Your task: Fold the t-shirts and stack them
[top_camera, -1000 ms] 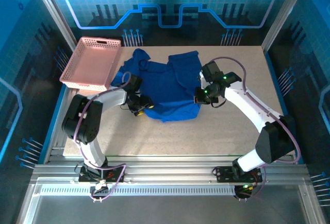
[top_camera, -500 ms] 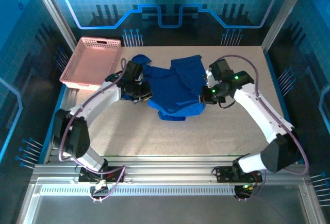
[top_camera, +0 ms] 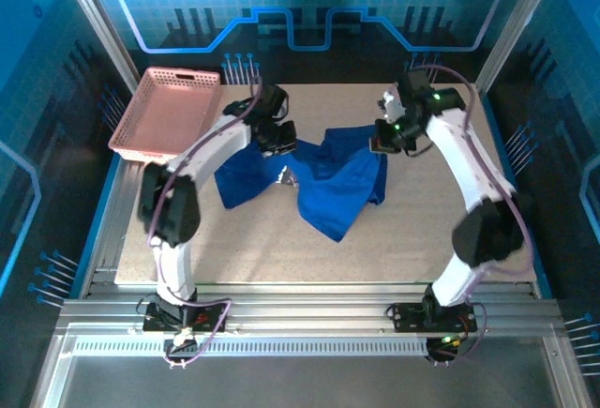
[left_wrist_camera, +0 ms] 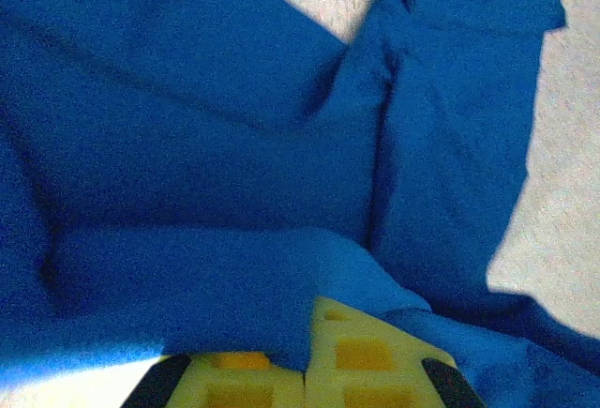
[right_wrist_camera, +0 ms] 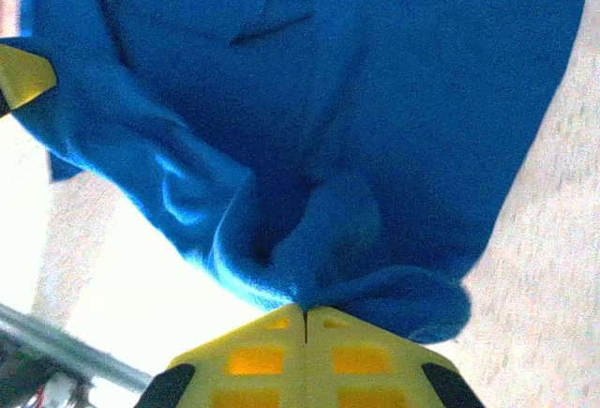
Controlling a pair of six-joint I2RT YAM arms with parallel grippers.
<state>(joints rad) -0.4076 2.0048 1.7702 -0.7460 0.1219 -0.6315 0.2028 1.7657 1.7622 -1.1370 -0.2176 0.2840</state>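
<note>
Top external view: the royal-blue t-shirt (top_camera: 333,183) lies rumpled across the middle of the tabletop (top_camera: 431,239), pulled up at two far points. Left jaws are clamped on its upper middle, right jaws on its right corner.

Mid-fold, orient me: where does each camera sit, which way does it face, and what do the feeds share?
Top external: above and behind the bases, looking down at the table; both arms and the pink basket show.
Left wrist: on the left arm, looking along the shut left gripper onto the t-shirt.
Right wrist: on the right arm, looking past the shut right gripper pinching it.
Shared: all three show the t-shirt and table.
</note>
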